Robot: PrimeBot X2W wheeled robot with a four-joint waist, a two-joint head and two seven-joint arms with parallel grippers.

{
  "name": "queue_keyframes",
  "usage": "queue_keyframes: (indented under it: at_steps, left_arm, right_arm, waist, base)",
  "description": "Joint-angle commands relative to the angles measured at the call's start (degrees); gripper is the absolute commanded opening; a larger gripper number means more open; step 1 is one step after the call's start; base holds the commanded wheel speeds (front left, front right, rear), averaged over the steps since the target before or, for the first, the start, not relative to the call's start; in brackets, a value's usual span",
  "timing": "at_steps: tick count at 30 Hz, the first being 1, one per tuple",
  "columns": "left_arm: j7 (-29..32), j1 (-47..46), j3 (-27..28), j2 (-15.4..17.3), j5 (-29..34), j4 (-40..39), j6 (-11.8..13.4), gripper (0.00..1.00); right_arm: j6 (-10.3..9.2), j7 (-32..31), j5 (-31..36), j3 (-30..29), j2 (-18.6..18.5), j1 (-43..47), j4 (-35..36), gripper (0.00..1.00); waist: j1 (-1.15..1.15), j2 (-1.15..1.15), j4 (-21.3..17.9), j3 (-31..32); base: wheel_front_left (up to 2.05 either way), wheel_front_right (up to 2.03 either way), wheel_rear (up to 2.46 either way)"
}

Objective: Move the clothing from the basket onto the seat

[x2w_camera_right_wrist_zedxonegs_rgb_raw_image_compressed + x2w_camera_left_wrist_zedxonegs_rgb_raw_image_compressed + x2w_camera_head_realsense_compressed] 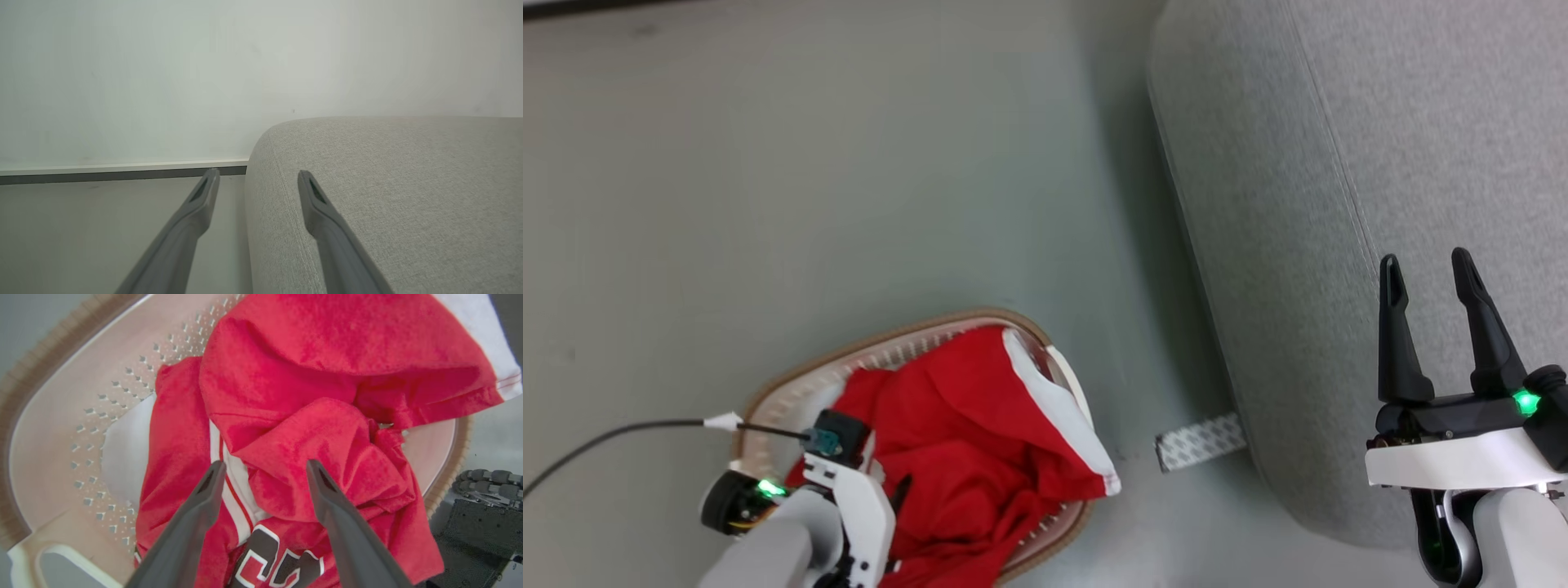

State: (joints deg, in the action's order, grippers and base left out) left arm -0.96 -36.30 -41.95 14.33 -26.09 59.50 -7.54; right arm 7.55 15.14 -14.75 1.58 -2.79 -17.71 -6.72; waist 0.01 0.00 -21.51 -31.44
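The cream basket (792,392) with its brown rim stands on the floor at the lower left of the head view. The red clothing (964,425) fills it, and a white-trimmed edge hangs over the right rim. My left wrist (849,490) hovers over the basket. In the left wrist view my left gripper (265,462) is open just above the crumpled red clothing (306,375), holding nothing. Below the fingers lies a jersey with black-and-white numerals (269,559). A plain white piece (126,457) lies against the basket wall (61,437). My right gripper (1424,258) is open above the light-grey seat (1339,163), near its rounded corner (388,183).
Grey floor (849,163) spreads between basket and seat. A patterned tape strip (1201,441) lies on it by the seat's base. A black cable (621,433) runs to my left wrist. A pale wall with a baseboard (122,171) stands beyond the seat. My dark base (486,498) is beside the basket.
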Motion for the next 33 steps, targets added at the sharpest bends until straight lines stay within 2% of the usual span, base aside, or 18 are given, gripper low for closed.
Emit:
queue_keyframes:
  at_steps: [1, 7, 18, 19, 20, 21, 22, 23, 24, 33]
  left_arm:
    - [0.6, -1.1, -0.8, 0.8, -0.9, 0.5, 0.1, 1.0]
    - [3.8, -3.5, -6.2, 2.3, -5.5, 1.3, 0.1, 1.0]
    - [7.5, -7.6, -14.2, 3.5, -10.1, 2.2, 0.1, 1.0]
    - [7.5, -7.9, -14.8, 3.5, -10.6, 2.4, 0.1, 0.95]
    - [7.5, -8.1, -15.2, 3.5, -10.8, 2.6, 0.1, 0.65]
    - [7.3, -8.4, -15.6, 3.5, -11.3, 2.7, 0.1, 0.42]
    - [7.1, -8.5, -16.0, 3.5, -11.7, 2.9, 0.1, 0.28]
    - [7.0, -8.6, -16.5, 3.5, -12.2, 3.1, 0.1, 0.05]
    - [7.0, -8.7, -16.9, 3.5, -12.7, 3.2, 0.1, 0.0]
    - [4.7, -9.3, -20.4, 2.9, -16.3, 3.0, 0.1, 0.0]
  right_arm:
    - [-0.12, 0.0, -0.9, 0.1, -0.2, -0.8, 0.3, 1.0]
    - [-0.12, 0.0, -2.4, 0.1, -0.2, -1.5, 1.2, 1.0]
    - [-0.12, 0.0, -5.4, 2.5, -0.2, -3.1, 1.8, 1.0]
    - [-0.12, 0.0, -5.5, 2.6, -0.2, -3.1, 1.8, 1.0]
    - [-0.12, 0.0, -5.7, 2.8, -0.2, -3.2, 1.8, 1.0]
    - [-0.12, 0.0, -5.9, 2.9, -0.2, -3.2, 1.8, 1.0]
    - [-0.12, 0.0, -5.9, 3.0, -0.2, -3.2, 1.7, 1.0]
    - [-0.12, 0.0, -5.9, 3.0, -0.2, -3.3, 1.7, 1.0]
    - [-0.12, 0.0, -6.0, 3.1, -0.2, -3.2, 1.6, 1.0]
    - [-0.12, 0.0, -4.7, 2.5, -0.2, -3.4, 1.0, 1.0]
  waist:
    - [-0.01, 0.0, -1.8, -2.4]
    - [-0.01, 0.0, -3.6, -6.4]
    - [-0.01, 0.0, -5.9, -11.6]
    - [-0.01, 0.0, -6.0, -11.8]
    - [-0.01, 0.0, -6.1, -12.0]
    - [-0.01, 0.0, -6.2, -12.2]
    - [-0.01, 0.0, -6.3, -12.2]
    - [-0.01, 0.0, -6.4, -12.3]
    - [-0.01, 0.0, -6.4, -12.2]
    - [-0.01, 0.0, -5.4, -10.1]
  base:
    - [0.0, 0.0, 0.0]
    - [0.0, 0.0, 0.0]
    - [0.0, 0.0, 0.0]
    - [0.0, 0.0, 0.0]
    - [0.0, 0.0, 0.0]
    - [0.0, 0.0, 0.0]
    - [0.0, 0.0, 0.0]
    - [0.0, 0.0, 0.0]
    - [0.0, 0.0, 0.0]
    - [0.0, 0.0, 0.0]
